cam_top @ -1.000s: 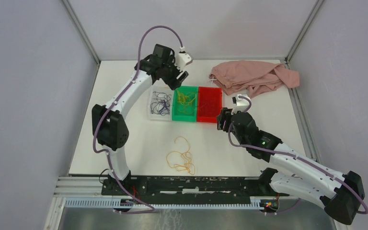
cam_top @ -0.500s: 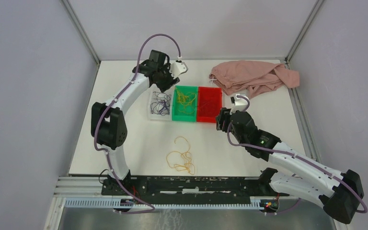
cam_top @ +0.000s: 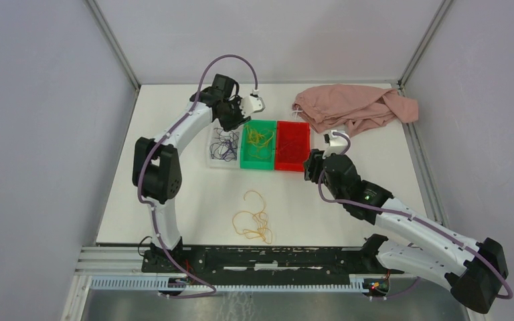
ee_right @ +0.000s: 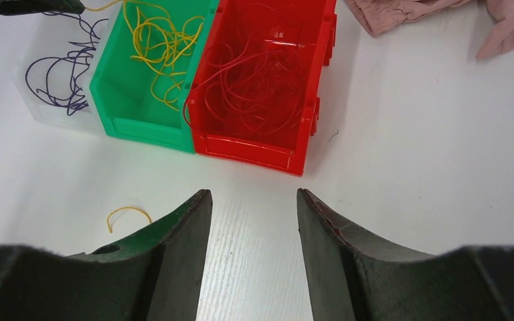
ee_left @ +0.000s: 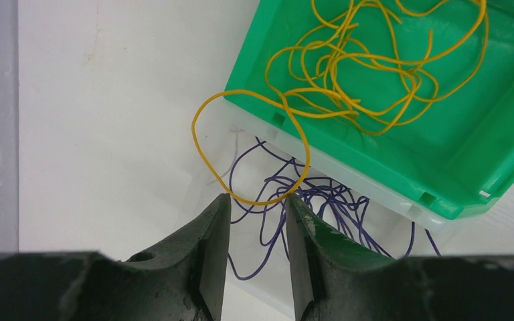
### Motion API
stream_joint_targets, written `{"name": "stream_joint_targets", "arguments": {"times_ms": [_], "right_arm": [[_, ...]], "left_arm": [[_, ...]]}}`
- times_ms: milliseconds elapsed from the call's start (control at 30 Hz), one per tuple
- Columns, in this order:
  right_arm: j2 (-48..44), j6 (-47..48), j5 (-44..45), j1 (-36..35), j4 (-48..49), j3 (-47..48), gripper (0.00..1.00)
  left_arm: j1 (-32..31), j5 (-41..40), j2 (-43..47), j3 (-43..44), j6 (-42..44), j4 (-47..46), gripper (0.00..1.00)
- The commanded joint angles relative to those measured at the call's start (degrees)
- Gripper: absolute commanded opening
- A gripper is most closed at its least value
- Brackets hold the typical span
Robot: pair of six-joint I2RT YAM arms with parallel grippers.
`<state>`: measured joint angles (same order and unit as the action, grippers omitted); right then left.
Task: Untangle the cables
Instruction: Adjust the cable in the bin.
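A loose tangle of yellow cables (cam_top: 254, 219) lies on the table in front of the bins. More yellow cables (ee_left: 361, 60) fill the green bin (ee_left: 482, 154). One yellow loop (ee_left: 195, 134) hangs over that bin's rim, its end right at the tips of my left gripper (ee_left: 258, 200), which is open. Purple cables (ee_left: 321, 197) lie in the clear bin below it. Red cables (ee_right: 254, 80) lie in the red bin (ee_right: 294, 157). My right gripper (ee_right: 253, 197) is open and empty over bare table just in front of the red bin.
Clear bin (cam_top: 222, 160), green bin (cam_top: 257, 162) and red bin (cam_top: 290, 164) stand side by side at mid-table. A pink cloth (cam_top: 355, 107) lies at the back right. The end of the loose yellow tangle lies left of my right gripper. Frame posts stand at the back corners.
My left gripper has moved down towards the clear and green bins, and its wrist has turned. The right arm has hardly moved.
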<state>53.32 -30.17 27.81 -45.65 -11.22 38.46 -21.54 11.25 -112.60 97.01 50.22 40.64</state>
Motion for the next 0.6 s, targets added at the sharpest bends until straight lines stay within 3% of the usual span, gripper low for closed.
{"name": "stream_joint_targets", "arguments": {"times_ms": [0, 333, 567], "right_arm": [[-1.35, -0.06, -0.3, 0.3, 2.42, 1.34, 0.56], [-1.48, -0.49, -1.09, 0.59, 2.69, 1.02, 0.55], [-1.46, -0.61, -1.43, 0.73, 2.94, 0.84, 0.54]], "left_arm": [[-0.92, 4.45, 1.31, 2.93, 3.06, -0.77, 0.42], [-2.33, 4.68, 1.69, 6.63, 10.45, 9.74, 0.65], [-2.79, -1.37, 1.85, 2.7, 12.98, 5.39, 0.63]]}}
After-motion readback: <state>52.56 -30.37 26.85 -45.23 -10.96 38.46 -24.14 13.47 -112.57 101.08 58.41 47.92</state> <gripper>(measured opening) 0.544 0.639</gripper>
